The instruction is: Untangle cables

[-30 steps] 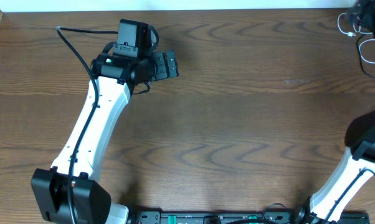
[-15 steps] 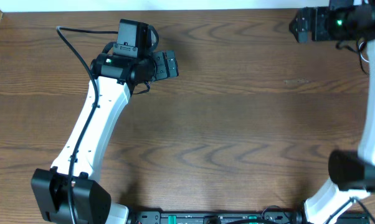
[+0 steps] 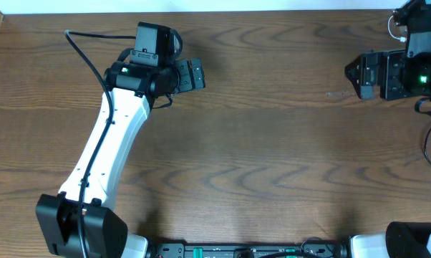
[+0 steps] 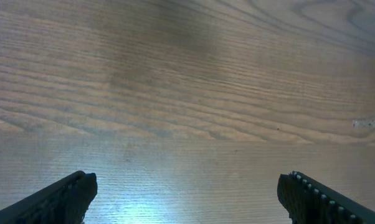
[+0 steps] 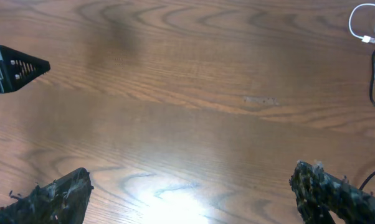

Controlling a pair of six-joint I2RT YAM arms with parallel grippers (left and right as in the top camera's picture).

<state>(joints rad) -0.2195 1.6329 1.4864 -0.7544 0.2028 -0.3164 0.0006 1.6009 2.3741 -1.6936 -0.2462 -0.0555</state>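
At the tabletop [image 5: 194,124] corner, white cable [image 5: 367,39] and black cable [image 5: 372,81] lie unheld; left fingers [image 4: 63,199] and right fingers [image 5: 56,196] gape empty; whether the cables are untangled is unclear.

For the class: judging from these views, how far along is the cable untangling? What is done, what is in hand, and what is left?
Done: nothing that shows. In hand: nothing; the jaws of the left arm and right arm stand open and empty over the brown wooden table. Left: the thin white cable and thin black cable lie close together, untouched.
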